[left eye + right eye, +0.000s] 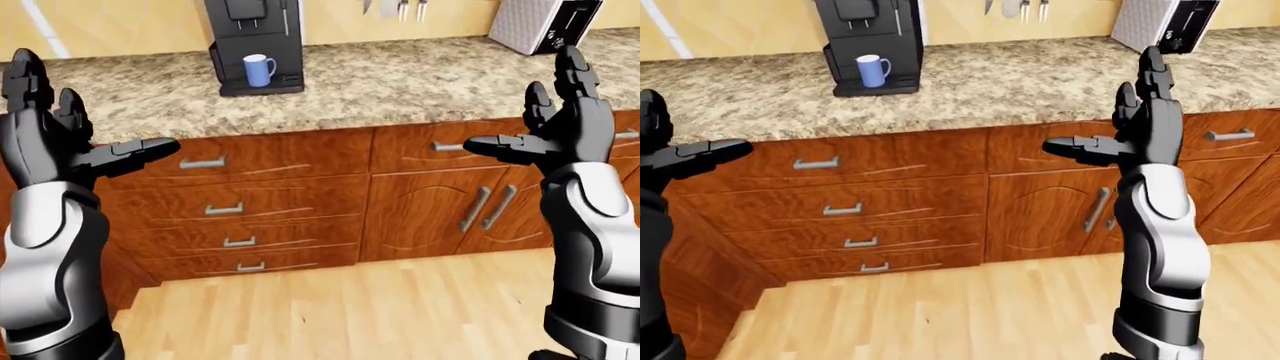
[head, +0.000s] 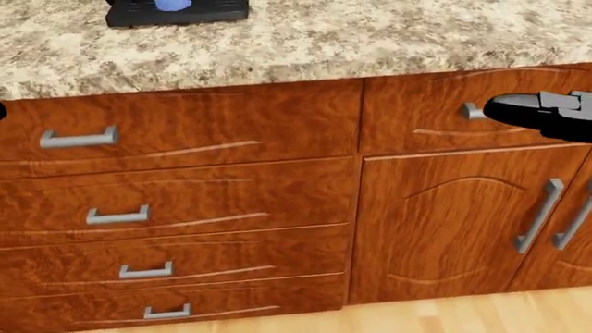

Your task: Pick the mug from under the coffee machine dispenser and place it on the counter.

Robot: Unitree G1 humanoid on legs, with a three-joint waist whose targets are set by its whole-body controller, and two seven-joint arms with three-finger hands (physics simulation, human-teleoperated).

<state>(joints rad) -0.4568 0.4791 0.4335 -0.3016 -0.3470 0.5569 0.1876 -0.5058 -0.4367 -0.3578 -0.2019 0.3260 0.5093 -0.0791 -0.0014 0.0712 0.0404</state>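
A blue mug (image 1: 258, 70) stands upright on the drip tray of a black coffee machine (image 1: 254, 41), under its dispenser, on the granite counter (image 1: 400, 82) at the top of the eye views. My left hand (image 1: 75, 127) is raised at the left, fingers spread, open and empty. My right hand (image 1: 545, 112) is raised at the right, also open and empty. Both hands are well short of the counter and far from the mug. In the head view the machine's base (image 2: 175, 10), the bottom of the mug and my right thumb (image 2: 522, 111) show.
Wooden drawers (image 1: 235, 210) and cabinet doors (image 1: 450, 202) with metal handles run below the counter. A silver and black toaster (image 1: 545, 22) stands at the top right. Knives (image 1: 400, 7) hang on the wall. Light wood floor (image 1: 350, 307) lies below.
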